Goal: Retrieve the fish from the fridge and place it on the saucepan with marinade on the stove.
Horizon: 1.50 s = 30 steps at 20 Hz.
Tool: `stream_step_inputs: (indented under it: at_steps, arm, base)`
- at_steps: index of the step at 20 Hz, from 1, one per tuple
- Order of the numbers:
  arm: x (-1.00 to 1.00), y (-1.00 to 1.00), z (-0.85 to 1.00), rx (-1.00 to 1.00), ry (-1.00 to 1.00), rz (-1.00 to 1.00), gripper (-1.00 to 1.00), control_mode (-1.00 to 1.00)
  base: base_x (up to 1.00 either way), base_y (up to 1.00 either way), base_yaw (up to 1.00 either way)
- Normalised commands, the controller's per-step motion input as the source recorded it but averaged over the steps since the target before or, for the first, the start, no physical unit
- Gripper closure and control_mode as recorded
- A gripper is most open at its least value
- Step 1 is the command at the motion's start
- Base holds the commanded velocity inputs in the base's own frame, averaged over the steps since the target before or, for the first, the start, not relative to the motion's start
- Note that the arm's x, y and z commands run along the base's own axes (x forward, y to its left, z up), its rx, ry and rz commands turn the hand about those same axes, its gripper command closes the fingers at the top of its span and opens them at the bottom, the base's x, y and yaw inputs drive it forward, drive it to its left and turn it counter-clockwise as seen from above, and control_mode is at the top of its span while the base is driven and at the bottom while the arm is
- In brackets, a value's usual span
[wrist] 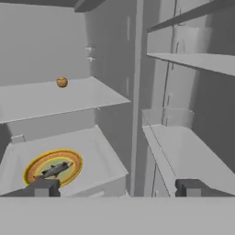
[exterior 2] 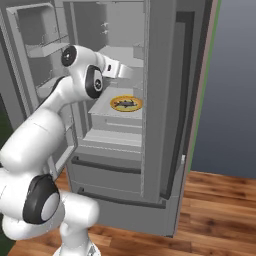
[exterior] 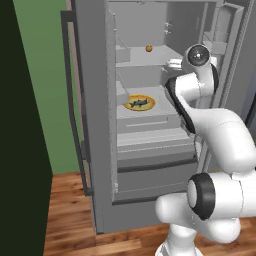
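Note:
The fridge (exterior: 97, 150) stands with its doors open. On a middle white shelf lies the fish (exterior: 139, 103) (exterior 2: 125, 104) (wrist: 55, 170), small, slim and dark grey, resting on a round orange-yellow plate (exterior: 151, 102) (exterior 2: 138, 104) (wrist: 71, 158). My gripper (wrist: 117, 188) (exterior 2: 128, 71) is open with nothing between its fingers. It hovers at the mouth of the fridge, above the plate's shelf and a little to the right of it. In the hand view the fish sits just over the left fingertip (wrist: 42, 187). The saucepan and the stove are out of view.
A tiny orange ball (exterior: 148, 48) (wrist: 61, 82) sits on the shelf above the plate. Door bins (wrist: 183, 151) line the open door on the right. Drawers (exterior: 150, 175) lie below the shelves. The left door's long dark handle (exterior: 72, 100) juts out over the wooden floor (exterior 2: 220, 210).

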Motion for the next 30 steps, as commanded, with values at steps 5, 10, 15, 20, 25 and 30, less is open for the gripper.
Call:
stream_step_inputs:
  at_steps: [5, 10, 15, 20, 25, 30]
  arm:
    - [0.7, -0.06, -0.16, -0.01, 0.0, 0.0, -1.0, -1.0]
    - [0.51, -0.3, -0.19, -0.03, 0.0, -0.03, -1.0, -1.0]
    - [0.25, -0.6, -0.2, -0.04, 0.01, -0.16, -1.0, -1.0]
    - [0.01, -0.93, -0.2, -0.01, 0.06, -0.27, -1.0, -1.0]
    - [0.0, -1.0, -0.21, 0.0, 0.09, -0.31, -1.0, -1.0]
    - [-0.21, -1.0, -0.17, 0.0, 0.06, -0.33, -1.0, -1.0]
  base:
    - [0.0, 0.0, 0.0]
    - [0.0, 0.0, 0.0]
    - [0.0, 0.0, 0.0]
    - [0.0, 0.0, 0.0]
    - [0.0, 0.0, 0.0]
    - [0.0, 0.0, 0.0]
